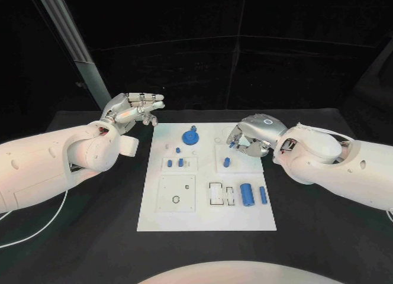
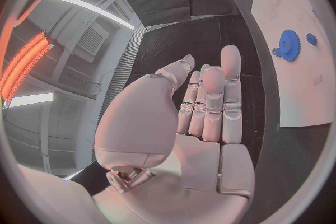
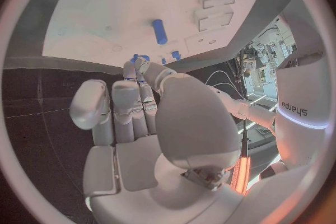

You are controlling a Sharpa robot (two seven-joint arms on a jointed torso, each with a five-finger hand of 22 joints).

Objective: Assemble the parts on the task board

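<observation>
While parts (image 1: 246,191) lie on the task board (image 1: 205,216), the left hand hovers empty and the right hand holds a small blue peg.

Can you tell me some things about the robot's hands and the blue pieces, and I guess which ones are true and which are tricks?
1. The blue gear sits near the far edge of the white task board. True.
2. The left hand is holding the blue gear. False: it hangs off the board's far left corner and holds nothing.
3. The right hand is over the board's far right part. True.
4. The big blue cylinder lies on the black table. False: it lies on the board, near its right edge.
5. A thinner blue pin lies beside the big cylinder. True.
</observation>
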